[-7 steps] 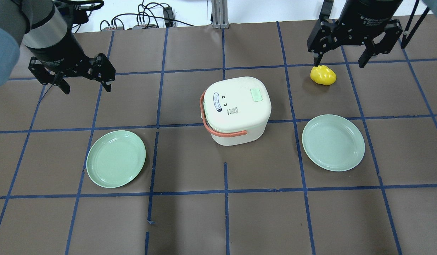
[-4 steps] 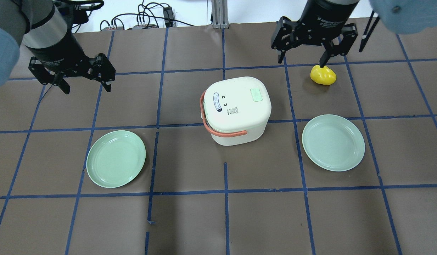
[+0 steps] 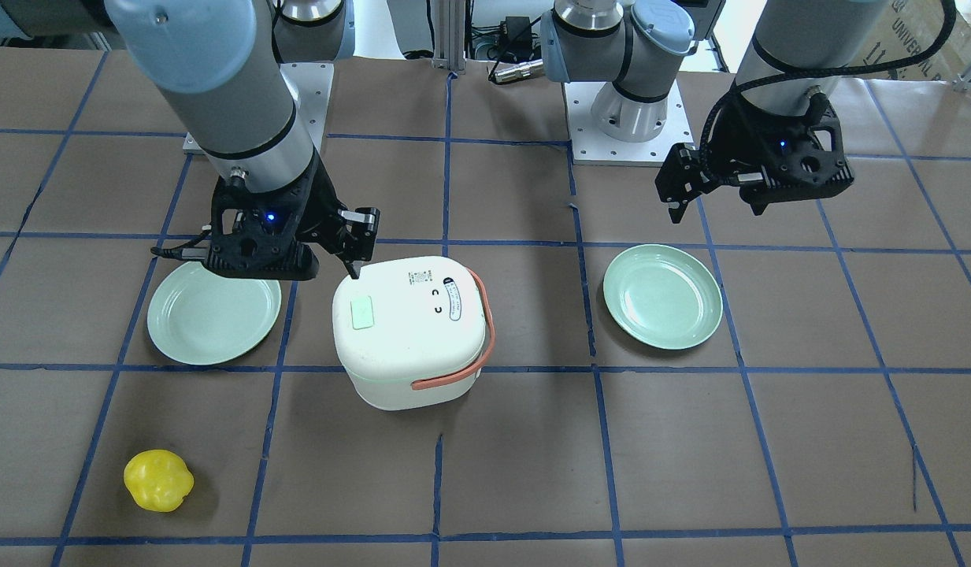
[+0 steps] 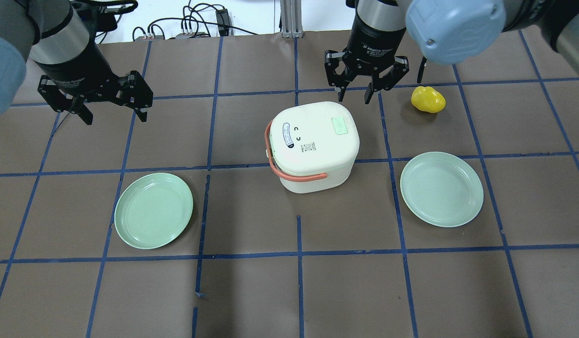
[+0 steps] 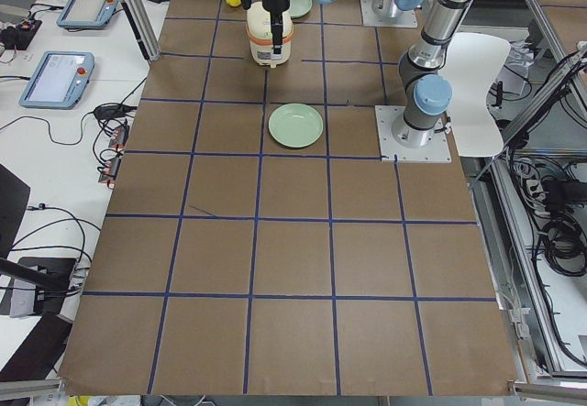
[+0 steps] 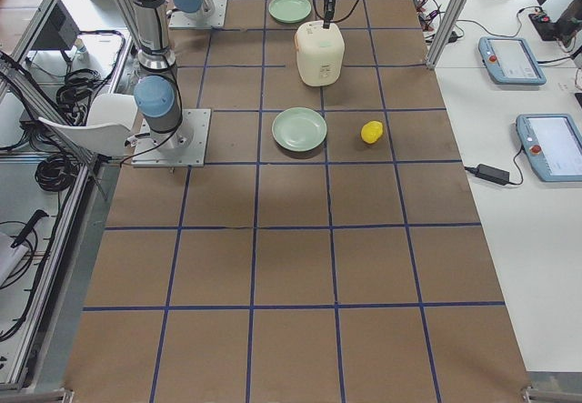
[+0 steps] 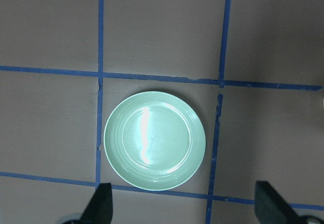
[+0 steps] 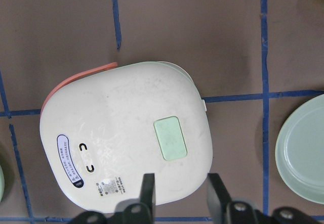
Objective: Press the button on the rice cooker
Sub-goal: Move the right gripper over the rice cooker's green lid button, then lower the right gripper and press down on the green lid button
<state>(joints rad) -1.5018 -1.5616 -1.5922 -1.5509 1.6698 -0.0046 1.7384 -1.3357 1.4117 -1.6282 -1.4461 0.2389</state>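
Bench (image 4: 251, 291) carried the cooker (image 4: 312, 155) at its middle. Right hand (image 4: 354, 97) hovered at the cooker's far edge, fingers a little apart, holding nothing. Left hand (image 4: 115, 115) hung well off to the left, fingers wide apart, empty. Button (image 4: 340, 126) sat on the lid, off-centre, toward the right side, near the right hand. Judged step: line up, then press. Best done with one fingertip squarely over the button, straight down and gently, since a push near the edge could tip or slide the cooker. Lid looked nearly square, turned slightly against the grid. Handle (image 4: 289, 176) lay toward the robot's left. Button's long side ran roughly away from the robot.
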